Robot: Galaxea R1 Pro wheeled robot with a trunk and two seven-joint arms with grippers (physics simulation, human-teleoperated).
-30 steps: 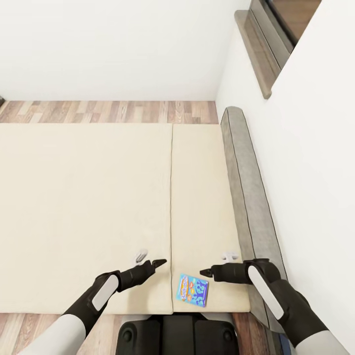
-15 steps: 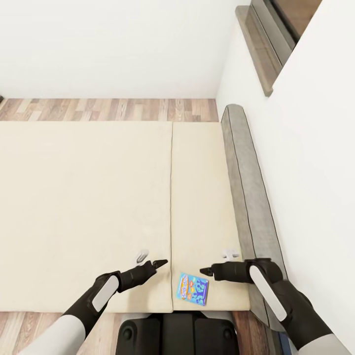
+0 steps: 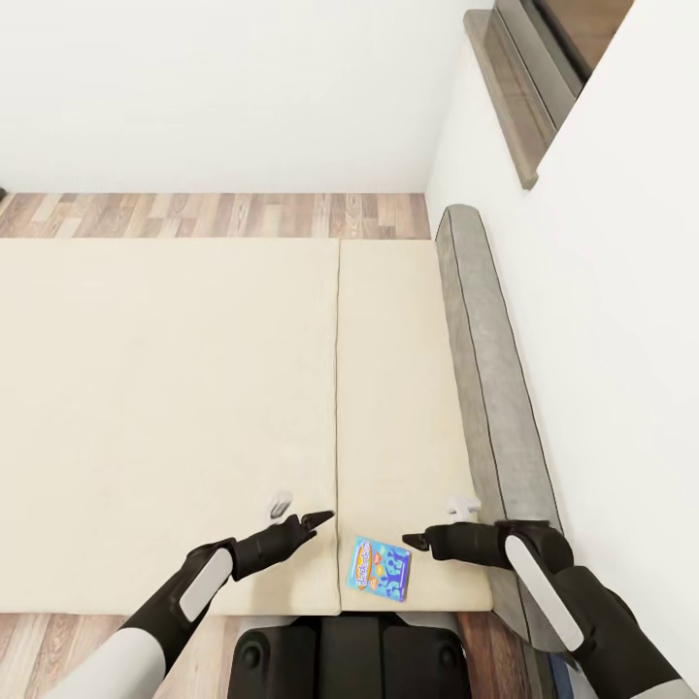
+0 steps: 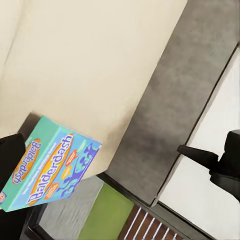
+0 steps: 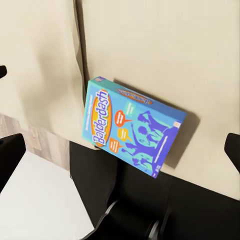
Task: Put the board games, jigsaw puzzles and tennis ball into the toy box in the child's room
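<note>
At bed's (image 3: pixel 194 388) near edge: board game (image 3: pixel 380 569), stiff, light; pinch long sides. Left tool (image 3: pixel 323 517), right tool (image 3: pixel 412 539) empty, gape unclear.

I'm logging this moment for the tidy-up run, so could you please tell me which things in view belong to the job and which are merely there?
Belonging to the job:
- blue board game, flat on the bed
- bed, its beige mattress
- left gripper and right gripper, either side of the game, holding nothing

Merely there:
- grey headboard
- wood floor
- white wall
</note>
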